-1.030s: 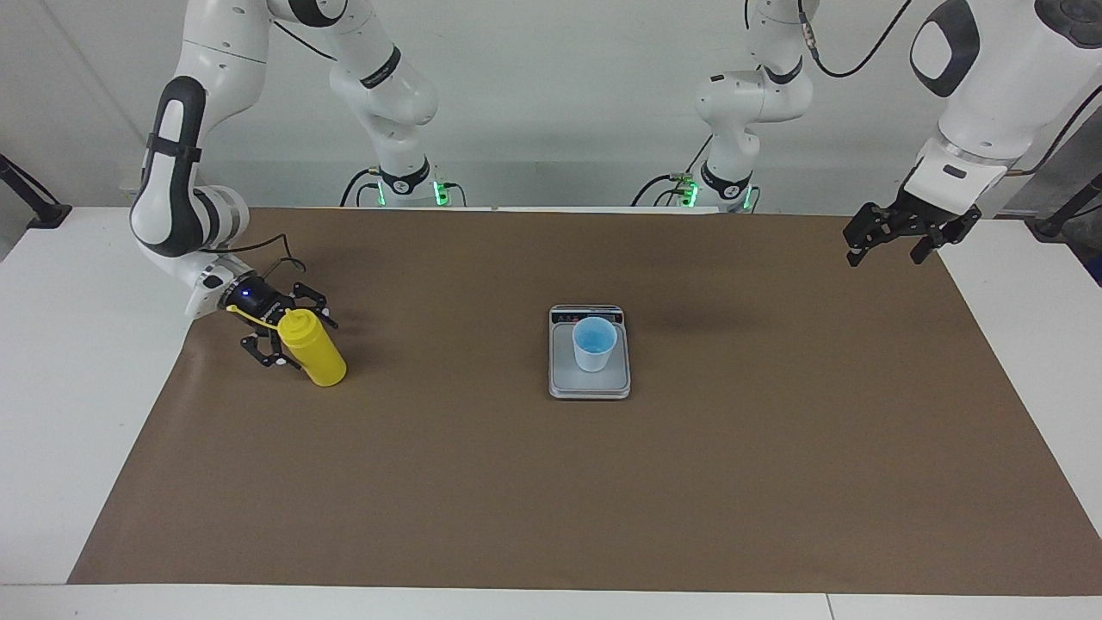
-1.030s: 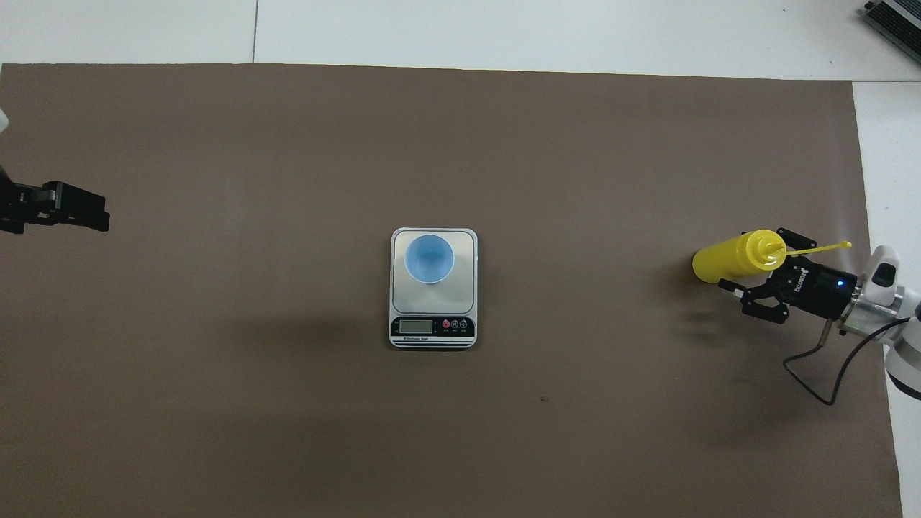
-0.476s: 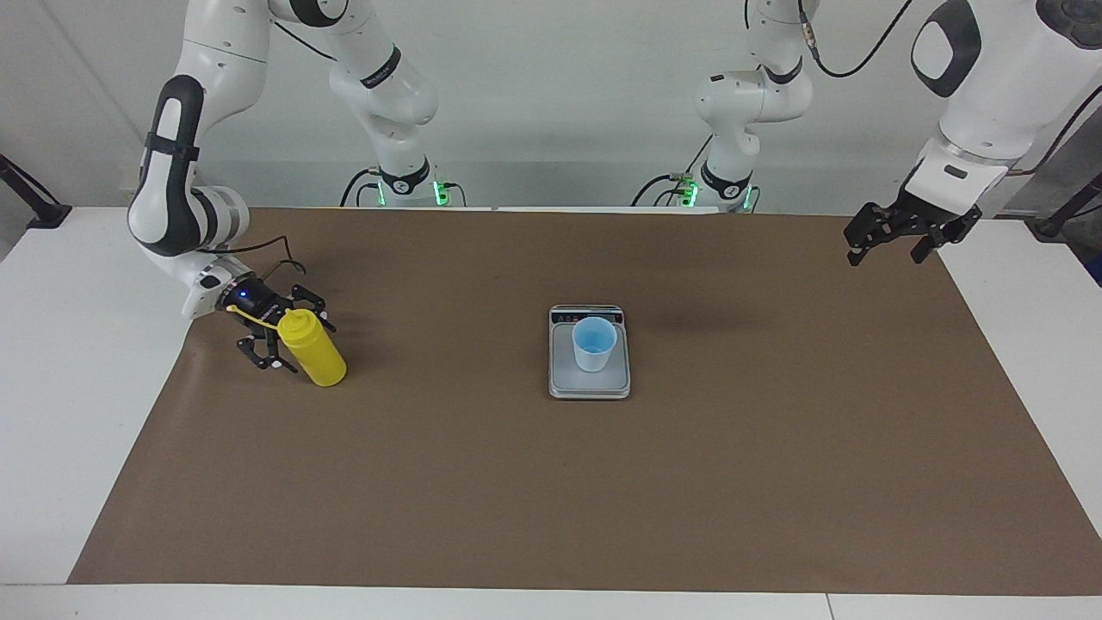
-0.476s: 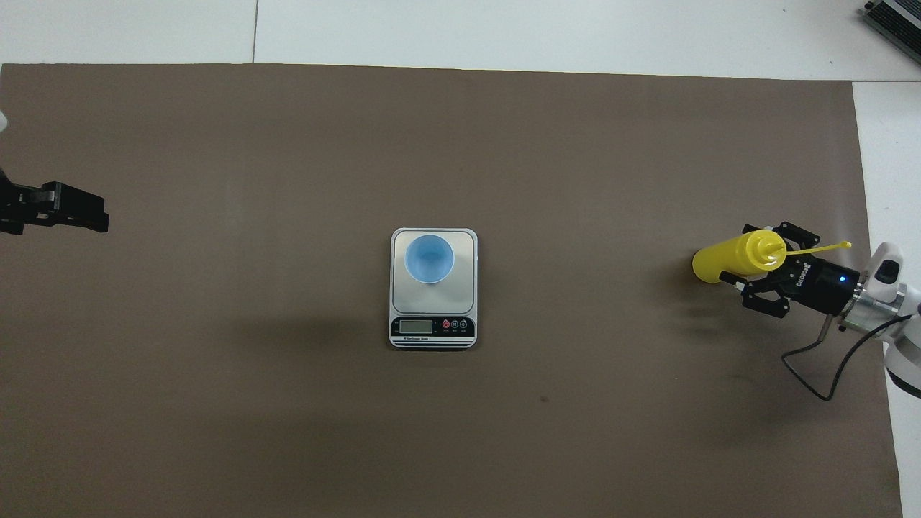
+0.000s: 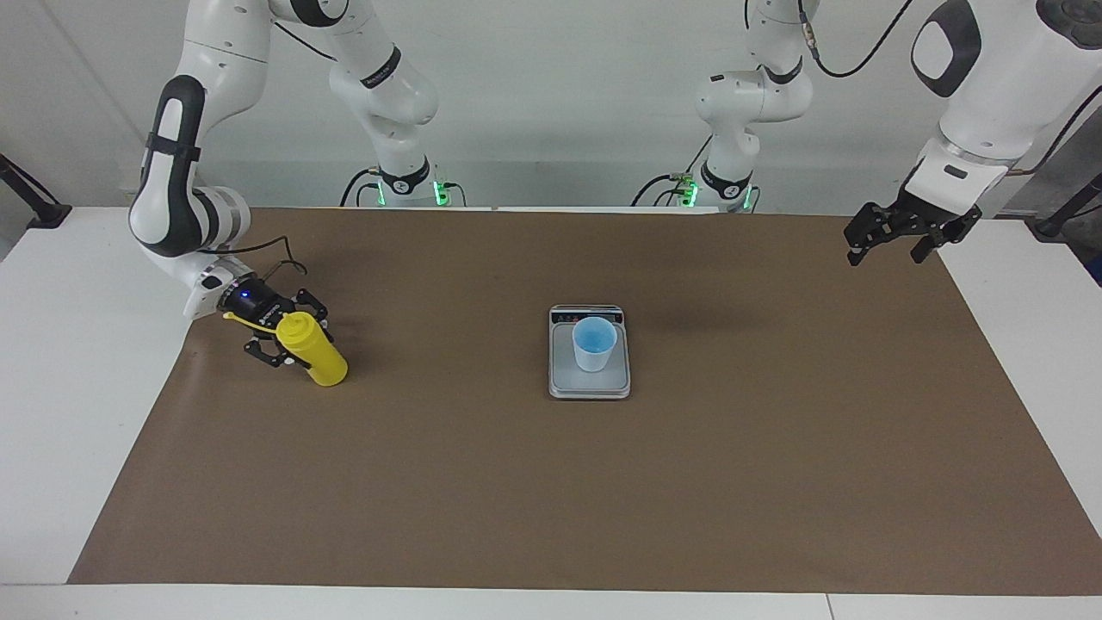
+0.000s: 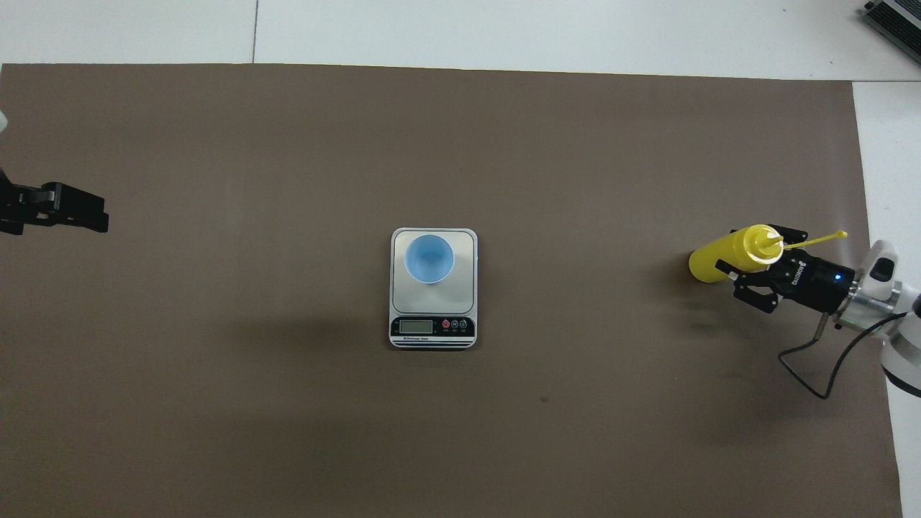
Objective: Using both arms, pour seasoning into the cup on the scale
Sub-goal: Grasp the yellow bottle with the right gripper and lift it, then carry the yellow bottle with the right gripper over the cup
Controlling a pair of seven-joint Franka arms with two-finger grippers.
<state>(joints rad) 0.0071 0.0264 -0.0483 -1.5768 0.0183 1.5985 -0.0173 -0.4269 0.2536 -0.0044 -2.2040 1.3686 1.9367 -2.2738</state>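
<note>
The seasoning (image 5: 315, 352) is a yellow squeeze bottle standing on the brown mat at the right arm's end of the table, its cap strap sticking out toward the wrist. My right gripper (image 5: 287, 341) comes in low from the side and is shut on the bottle's upper body; the overhead view shows the bottle (image 6: 722, 255) held in that gripper (image 6: 742, 270). The light blue cup (image 5: 594, 343) stands upright on the silver scale (image 5: 565, 384) at mid-table. My left gripper (image 5: 887, 250) waits open and raised over the mat's edge at the left arm's end.
A brown mat (image 5: 551, 491) covers most of the white table (image 5: 69, 362). The right wrist's black cable (image 6: 817, 370) loops in the air above the mat. The scale's display (image 6: 416, 326) faces the robots.
The right gripper's fingers have closed in on the yellow bottle, which has shifted slightly. The left arm, cup and scale have not moved.
</note>
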